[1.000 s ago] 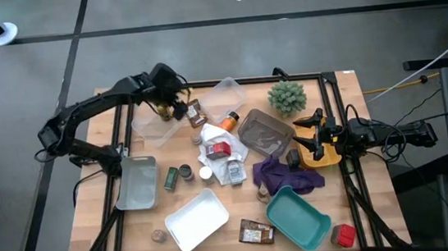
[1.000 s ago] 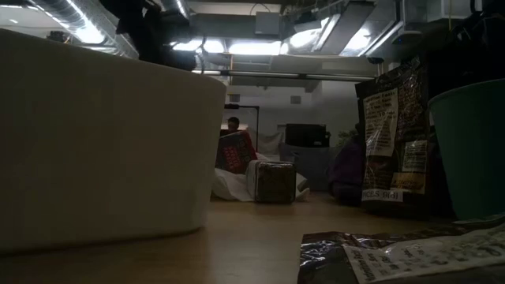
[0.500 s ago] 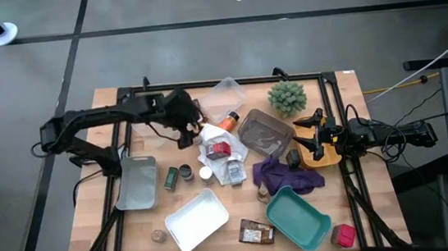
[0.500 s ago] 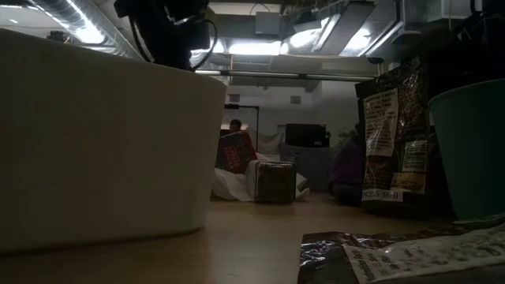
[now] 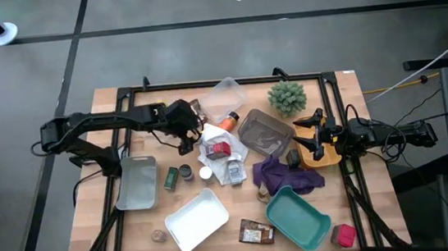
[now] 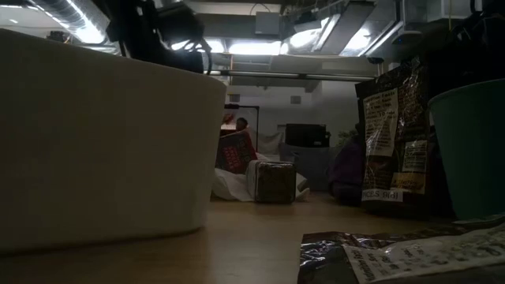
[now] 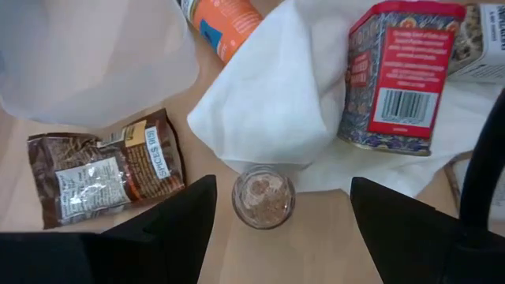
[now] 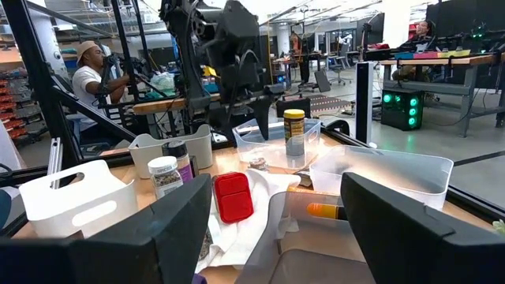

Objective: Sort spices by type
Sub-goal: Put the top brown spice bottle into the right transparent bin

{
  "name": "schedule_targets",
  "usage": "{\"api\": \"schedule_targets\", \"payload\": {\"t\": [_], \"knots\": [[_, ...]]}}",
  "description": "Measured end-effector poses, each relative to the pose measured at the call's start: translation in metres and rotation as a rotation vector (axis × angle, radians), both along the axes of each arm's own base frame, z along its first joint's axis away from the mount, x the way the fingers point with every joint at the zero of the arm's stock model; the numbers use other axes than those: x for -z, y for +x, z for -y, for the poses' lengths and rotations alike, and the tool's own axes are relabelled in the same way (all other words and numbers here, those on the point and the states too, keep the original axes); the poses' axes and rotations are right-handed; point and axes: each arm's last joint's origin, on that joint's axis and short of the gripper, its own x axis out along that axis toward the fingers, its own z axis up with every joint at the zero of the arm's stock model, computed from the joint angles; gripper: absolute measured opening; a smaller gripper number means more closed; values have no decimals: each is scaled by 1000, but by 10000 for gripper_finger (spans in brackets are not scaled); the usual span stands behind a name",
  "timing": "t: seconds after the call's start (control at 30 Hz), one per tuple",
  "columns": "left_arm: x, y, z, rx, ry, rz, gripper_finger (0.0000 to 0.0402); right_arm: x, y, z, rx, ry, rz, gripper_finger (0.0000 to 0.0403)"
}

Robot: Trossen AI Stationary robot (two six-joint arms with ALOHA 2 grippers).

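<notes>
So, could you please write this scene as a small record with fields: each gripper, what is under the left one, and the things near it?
left gripper: open, above the table, holding nothing
directly under it: small open jar with brownish contents, standing upright
beside the jar: brown spice packet lying flat; white cloth
on the cloth: red box
also near: orange bottle lying on its side
right gripper: open, waiting at the table's right side

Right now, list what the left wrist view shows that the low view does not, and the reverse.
Left wrist only: an open glass jar between the left gripper fingers, an orange bottle, a brown packet flat on wood.
Low only: a white tray, a teal tray, an upright dark packet.
Both: the red box on the white cloth.
</notes>
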Motion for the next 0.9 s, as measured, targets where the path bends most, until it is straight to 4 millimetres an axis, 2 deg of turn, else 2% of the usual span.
{"api": "schedule_targets", "payload": {"t": [0.6,0.9], "knots": [[34,-5,1,-4,19,53,276,0,0,0,0,0,-1,282],[43,-9,2,-12,25,55,276,0,0,0,0,0,-1,282]]}}
